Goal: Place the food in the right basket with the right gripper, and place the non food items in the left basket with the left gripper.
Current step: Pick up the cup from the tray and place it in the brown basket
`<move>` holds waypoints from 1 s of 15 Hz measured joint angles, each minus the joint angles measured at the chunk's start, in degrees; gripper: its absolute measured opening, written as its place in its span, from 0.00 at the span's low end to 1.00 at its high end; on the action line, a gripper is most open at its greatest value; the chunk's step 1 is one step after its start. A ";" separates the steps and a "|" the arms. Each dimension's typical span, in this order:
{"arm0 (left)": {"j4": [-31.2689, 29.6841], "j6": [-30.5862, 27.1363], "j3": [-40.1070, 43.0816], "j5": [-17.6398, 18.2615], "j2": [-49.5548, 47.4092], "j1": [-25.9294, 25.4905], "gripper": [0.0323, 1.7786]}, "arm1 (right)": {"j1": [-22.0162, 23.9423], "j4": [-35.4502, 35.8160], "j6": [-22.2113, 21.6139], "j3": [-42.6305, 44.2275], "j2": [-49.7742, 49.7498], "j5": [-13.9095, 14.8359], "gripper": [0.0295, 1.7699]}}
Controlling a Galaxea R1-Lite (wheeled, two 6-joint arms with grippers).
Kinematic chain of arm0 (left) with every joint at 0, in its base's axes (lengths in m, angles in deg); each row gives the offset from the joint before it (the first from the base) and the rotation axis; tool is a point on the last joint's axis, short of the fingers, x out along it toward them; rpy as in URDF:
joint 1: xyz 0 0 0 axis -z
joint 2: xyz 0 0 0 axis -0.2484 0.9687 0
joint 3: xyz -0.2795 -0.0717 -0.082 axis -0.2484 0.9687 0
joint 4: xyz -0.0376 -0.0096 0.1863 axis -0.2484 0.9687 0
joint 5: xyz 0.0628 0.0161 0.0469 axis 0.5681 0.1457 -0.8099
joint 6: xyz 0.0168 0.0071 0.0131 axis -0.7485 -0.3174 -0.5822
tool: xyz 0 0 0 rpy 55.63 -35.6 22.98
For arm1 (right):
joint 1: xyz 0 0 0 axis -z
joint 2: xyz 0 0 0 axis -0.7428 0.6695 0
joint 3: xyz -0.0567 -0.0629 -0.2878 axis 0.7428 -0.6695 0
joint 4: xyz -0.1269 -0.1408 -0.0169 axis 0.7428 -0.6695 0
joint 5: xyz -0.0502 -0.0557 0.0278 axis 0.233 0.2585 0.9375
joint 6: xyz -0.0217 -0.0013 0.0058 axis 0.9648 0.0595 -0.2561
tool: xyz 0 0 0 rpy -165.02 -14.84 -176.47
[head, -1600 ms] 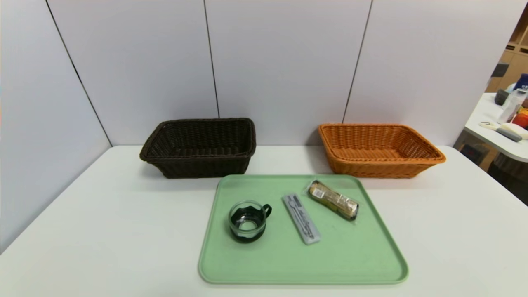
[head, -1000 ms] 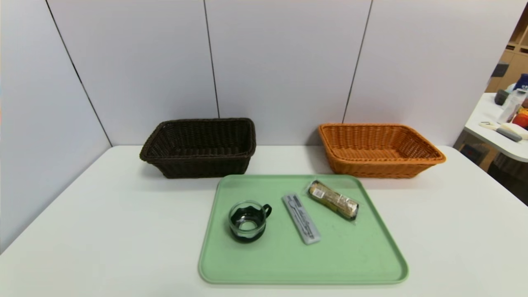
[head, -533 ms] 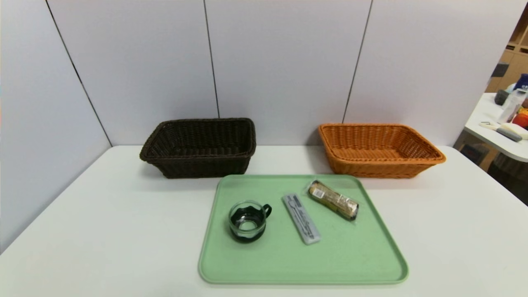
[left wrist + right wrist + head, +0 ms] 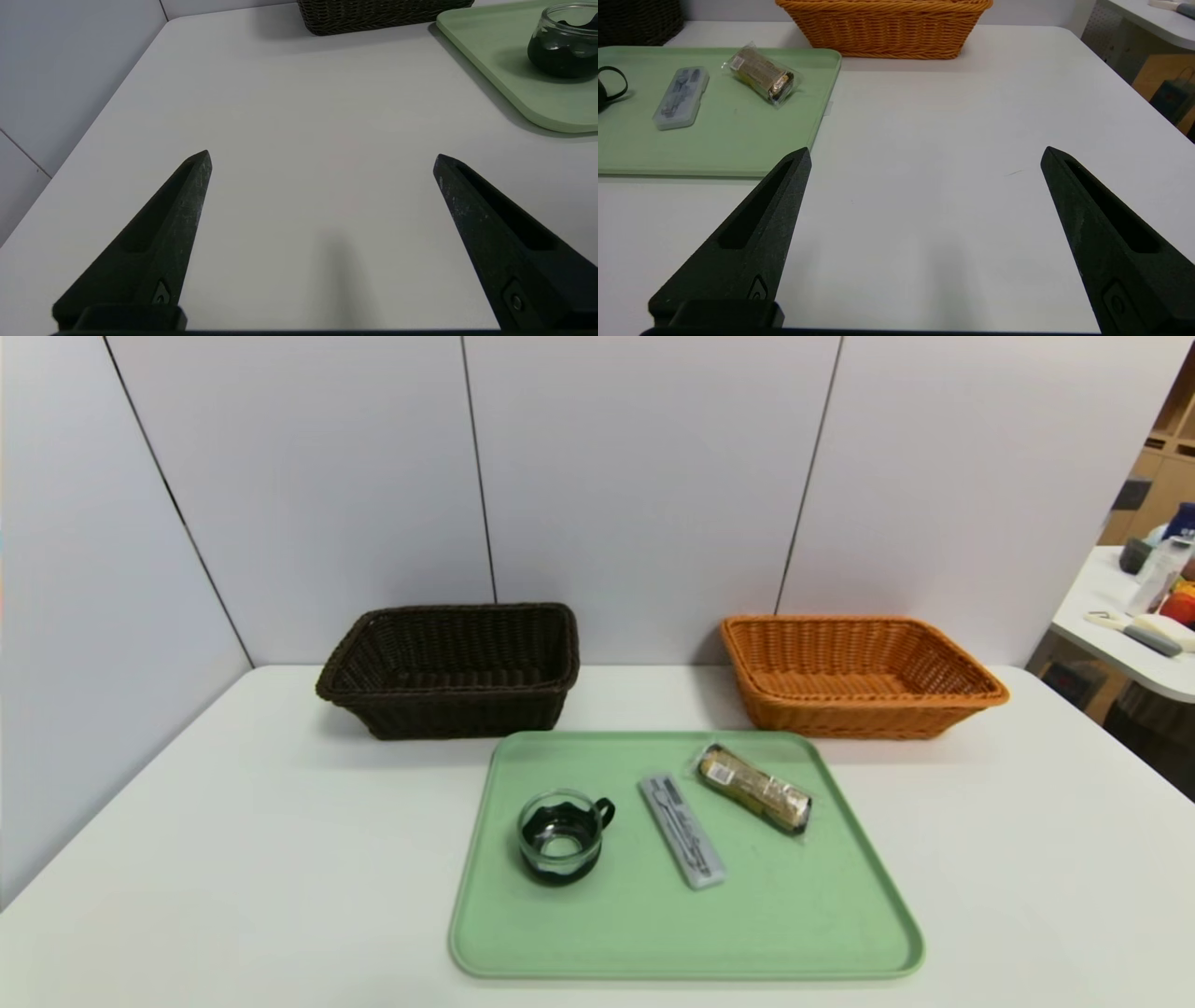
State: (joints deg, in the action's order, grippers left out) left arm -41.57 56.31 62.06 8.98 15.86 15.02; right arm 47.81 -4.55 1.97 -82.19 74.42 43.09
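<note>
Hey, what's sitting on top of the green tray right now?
The pale green plastic tray holds three things: a glass cup with a black handle, a flat grey plastic case and a clear-wrapped snack bar. The case's contents can be dimly seen.

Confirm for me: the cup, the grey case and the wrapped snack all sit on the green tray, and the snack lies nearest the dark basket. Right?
Not quite. The cup, grey case and wrapped snack do all sit on the green tray, but the snack lies nearest the orange basket, not the dark basket. The head view shows it.
</note>
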 joint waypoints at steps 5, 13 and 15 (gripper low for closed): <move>0.30 1.57 -3.83 0.04 4.05 -0.12 0.95 | -0.13 -0.23 -0.41 5.07 6.92 2.01 0.96; 8.98 10.54 -20.39 -1.54 27.92 -0.33 0.95 | 0.18 -15.23 -5.47 19.52 26.55 2.16 0.96; 9.18 10.85 -23.45 -1.56 34.62 -0.33 0.95 | 0.27 -19.85 -5.78 22.60 31.07 2.07 0.96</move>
State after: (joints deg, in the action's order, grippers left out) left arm -32.39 67.16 38.61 7.42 50.48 14.69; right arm 48.08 -24.40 -3.80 -59.59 105.49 45.16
